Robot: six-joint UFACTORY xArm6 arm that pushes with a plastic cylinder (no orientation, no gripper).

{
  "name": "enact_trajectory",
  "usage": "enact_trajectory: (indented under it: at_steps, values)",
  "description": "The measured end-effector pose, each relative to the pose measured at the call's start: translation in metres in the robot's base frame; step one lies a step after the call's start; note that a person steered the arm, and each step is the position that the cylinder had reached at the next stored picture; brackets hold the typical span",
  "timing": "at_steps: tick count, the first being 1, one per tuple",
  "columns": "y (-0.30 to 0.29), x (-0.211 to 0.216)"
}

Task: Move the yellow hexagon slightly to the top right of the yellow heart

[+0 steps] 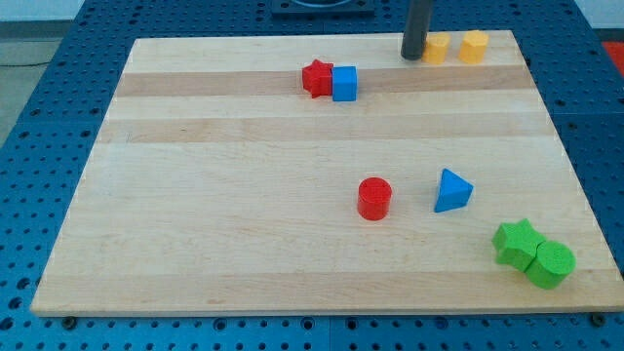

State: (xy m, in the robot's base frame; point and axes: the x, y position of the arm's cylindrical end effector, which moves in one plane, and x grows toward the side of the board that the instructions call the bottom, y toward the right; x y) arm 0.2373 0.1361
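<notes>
No jaws on this rig: just a straight dark rod, nothing to open or close. my tip [413, 56] down on the board near the top edge, toward the top right corner, touching or just beside the left side of one yellow block [436, 48].

Two yellow blocks there, near the top edge, close side by side with a thin gap. Second yellow block [474, 46] sits to the right of the first, about level with it. Too small and foreshortened to tell which is hexagon and which is heart; left one partly hidden by the rod.

Progress, as a judgement: pair already close, so coarse positioning looks done. If right block is the hexagon, nearly there, needs only a slight nudge up. If left is the hexagon, still has to go around the heart. Cannot settle which.

Arm pose: rod comes in vertically from the top edge of view, upper part cut off, no other link visible.

Rest well apart: red star [316, 77] touching blue cube [344, 83] mid-top; red cylinder [373, 198] and blue triangle [451, 190] lower centre-right; green star [517, 242] touching green cylinder [551, 263] at bottom right corner.
</notes>
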Motion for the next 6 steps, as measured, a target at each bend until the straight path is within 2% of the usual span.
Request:
enact_trajectory:
  at_steps: [2, 3, 4, 5, 6]
  values:
    - [0.013, -0.002]
    - [-0.003, 0.022]
    - [0.055, 0.051]
    - [0.109, 0.048]
    - [0.11, 0.033]
